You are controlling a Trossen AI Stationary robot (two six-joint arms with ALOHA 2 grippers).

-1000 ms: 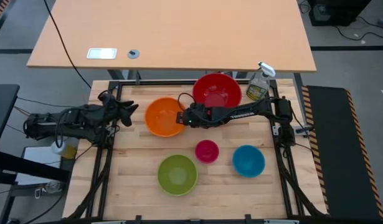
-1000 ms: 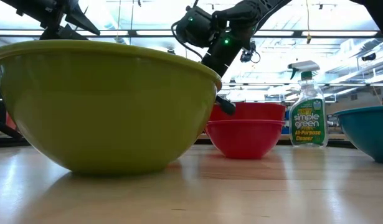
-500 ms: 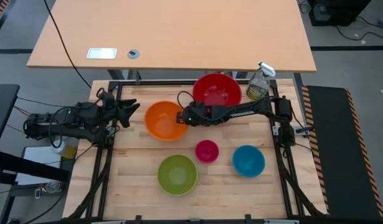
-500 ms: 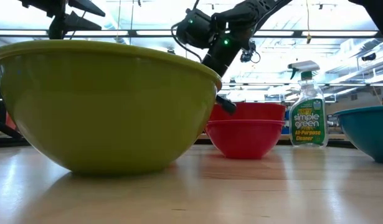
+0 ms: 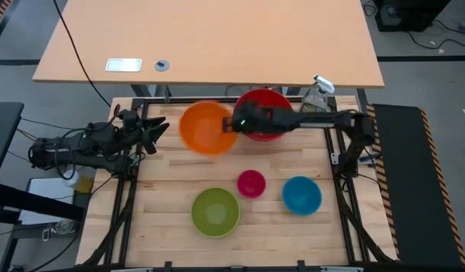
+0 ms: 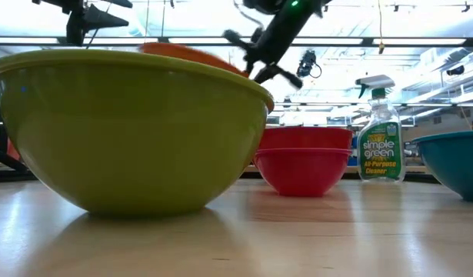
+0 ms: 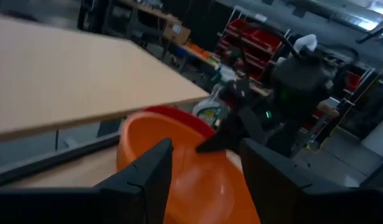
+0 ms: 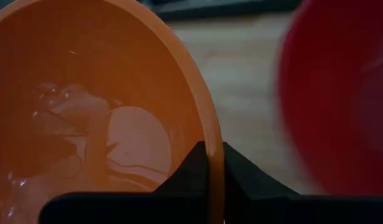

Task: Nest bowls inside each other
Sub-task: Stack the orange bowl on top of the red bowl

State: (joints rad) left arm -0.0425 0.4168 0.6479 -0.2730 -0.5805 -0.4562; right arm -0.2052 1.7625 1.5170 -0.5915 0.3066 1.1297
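Note:
The orange bowl [image 5: 206, 127] hangs in the air at the table's far middle, with my right gripper [image 5: 232, 125] shut on its rim. Just to its right the red bowl [image 5: 268, 113] rests on its base, partly under my right arm. The lime green bowl [image 5: 215, 211], pink bowl [image 5: 251, 183] and blue bowl [image 5: 302, 195] stand apart along the near side. My left gripper [image 5: 160, 127] waits open at the table's left edge, pointing level at the orange bowl [image 7: 179, 168]. My right gripper pinches the orange bowl's rim [image 8: 211, 149] on the side toward the red bowl, one finger [image 8: 190, 167] inside the bowl and one outside. The fingers slant down from the table's right. The bowl is lifted clear of the table, mouth up.
A clear spray bottle [image 5: 315, 98] stands at the far right corner, to the right of the red bowl. A second, larger tabletop [image 5: 209, 38] lies beyond the far edge. Bare wood shows between the three near bowls and the far ones.
My right gripper has risen and gone toward the far edge, carrying the orange bowl up off the table; the bowl now hangs beside the red bowl. My left gripper has tipped up from slanting down to level.

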